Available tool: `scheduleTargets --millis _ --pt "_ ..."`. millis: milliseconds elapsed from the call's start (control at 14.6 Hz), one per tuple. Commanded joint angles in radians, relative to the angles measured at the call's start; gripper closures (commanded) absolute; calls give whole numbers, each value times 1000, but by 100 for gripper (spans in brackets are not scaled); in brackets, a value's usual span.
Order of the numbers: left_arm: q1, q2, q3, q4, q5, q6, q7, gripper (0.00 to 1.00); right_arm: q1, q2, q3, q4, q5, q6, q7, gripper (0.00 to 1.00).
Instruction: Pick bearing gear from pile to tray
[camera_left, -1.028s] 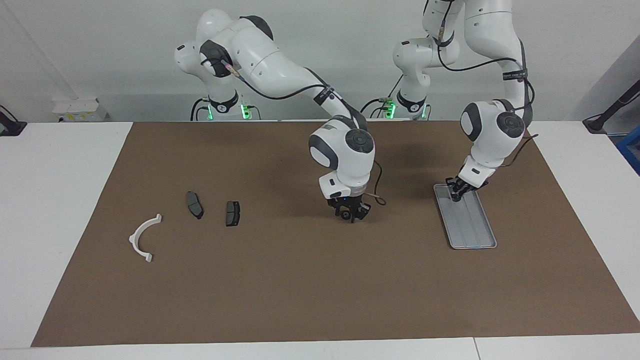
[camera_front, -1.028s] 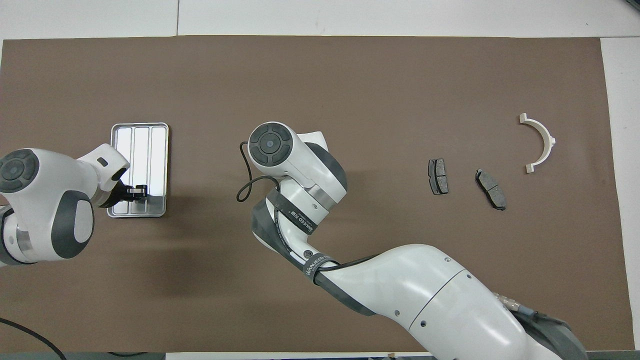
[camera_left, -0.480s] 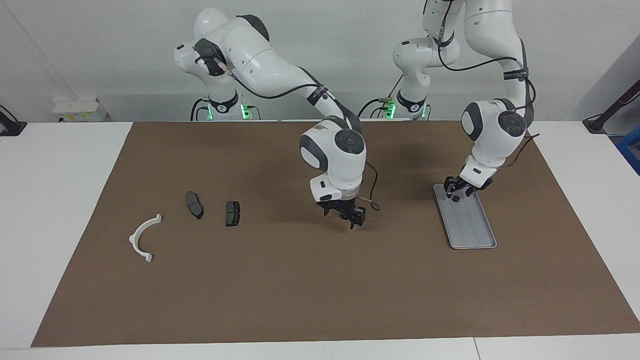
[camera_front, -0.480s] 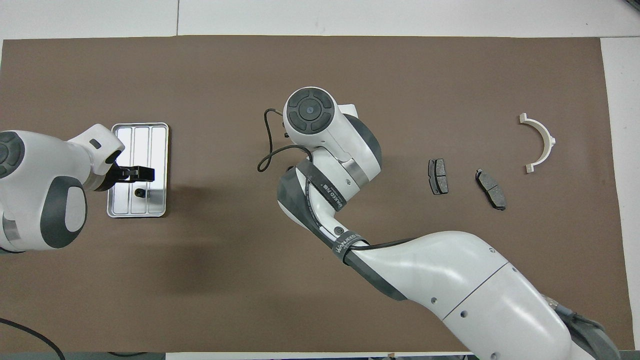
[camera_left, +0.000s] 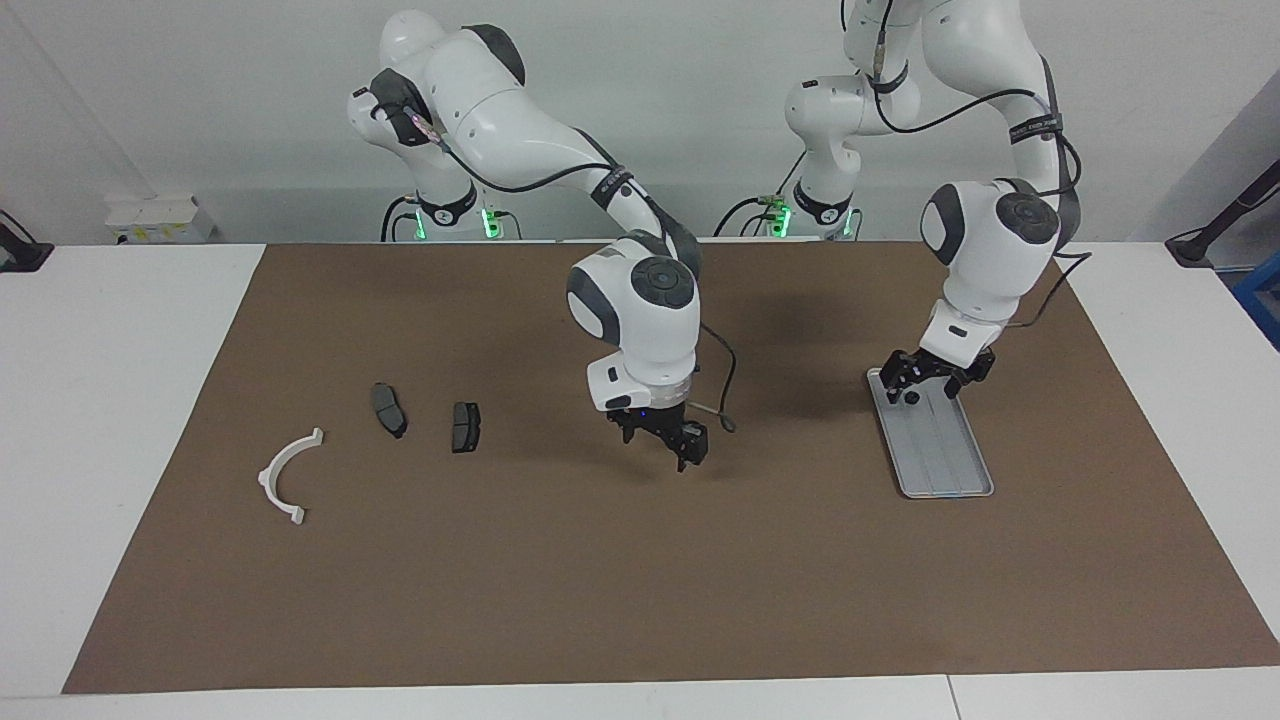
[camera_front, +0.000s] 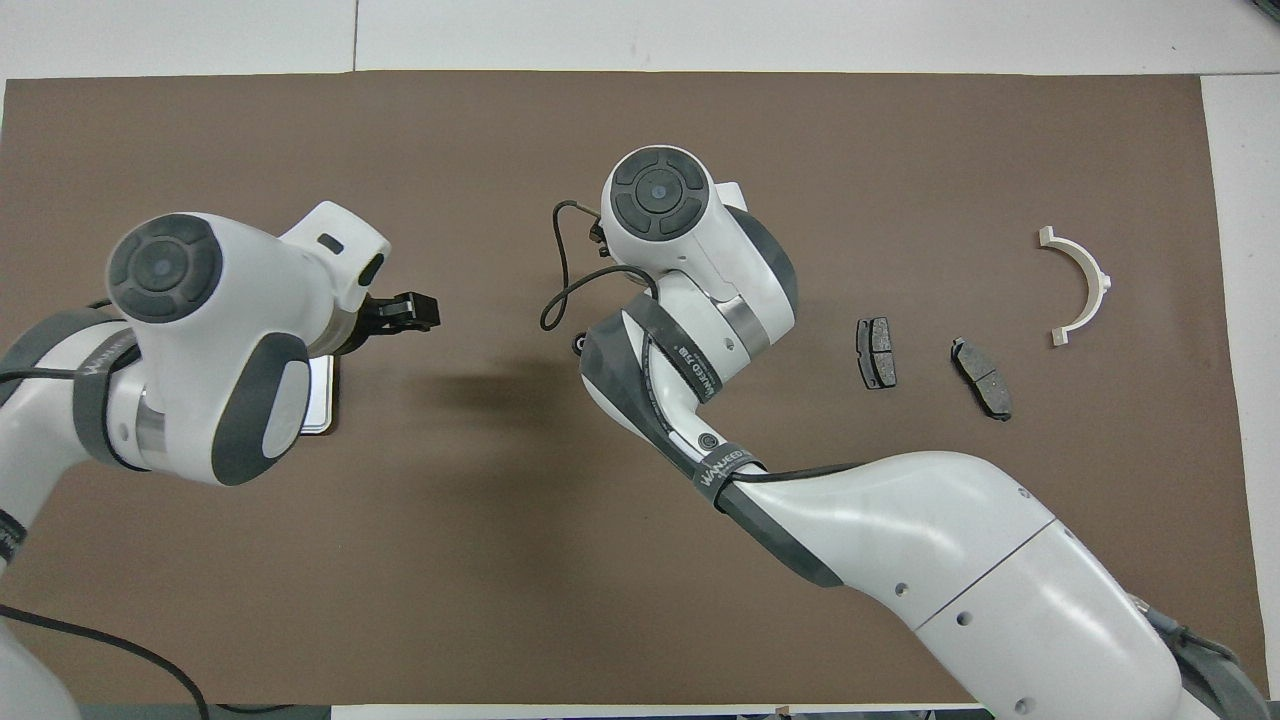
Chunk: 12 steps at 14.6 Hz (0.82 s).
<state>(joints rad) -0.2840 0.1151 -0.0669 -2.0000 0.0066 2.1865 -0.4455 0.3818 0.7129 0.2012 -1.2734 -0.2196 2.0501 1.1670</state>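
Note:
The silver tray (camera_left: 940, 455) lies toward the left arm's end of the table. A small black round piece (camera_left: 912, 397) lies in the tray's end nearer to the robots. My left gripper (camera_left: 935, 376) hangs open and empty above the mat, just past the tray's inner edge. In the overhead view the left gripper (camera_front: 408, 312) and its arm cover all but a sliver of the tray (camera_front: 324, 398). My right gripper (camera_left: 664, 443) is open and empty over the bare mat mid-table, between the tray and the pile. In the overhead view its own wrist hides it.
The pile lies toward the right arm's end: a white half-ring arc (camera_left: 283, 476) (camera_front: 1086, 281) and two dark grey pads (camera_left: 388, 409) (camera_left: 465, 426) (camera_front: 876, 352) (camera_front: 982, 377). A brown mat (camera_left: 640, 590) covers the table.
My left gripper let go of the black round piece in the tray and rose away toward mid-table. My right gripper moved over the mat toward the pile.

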Motion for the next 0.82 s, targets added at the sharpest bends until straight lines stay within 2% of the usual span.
scheduleTargets --millis 0,206,343,480,754 --pt "-82 93 19 73 13 -22 -108 0 -63 -32 21 -24 53 -22 -142 0" --pt "-173 229 21 162 49 -5 -270 0 -158 -81 20 -38 114 -82 -399 0" --pt "-213 302 21 248 55 2 -367 0 -210 -136 20 -107 115 -77 -563 0" --pt "-240 340 19 285 50 45 -412 0 -260 -196 20 -168 120 -77 -720 0" --pt "-282 379 24 291 58 55 -470 0 -328 -314 11 -280 164 -85 -909 0"
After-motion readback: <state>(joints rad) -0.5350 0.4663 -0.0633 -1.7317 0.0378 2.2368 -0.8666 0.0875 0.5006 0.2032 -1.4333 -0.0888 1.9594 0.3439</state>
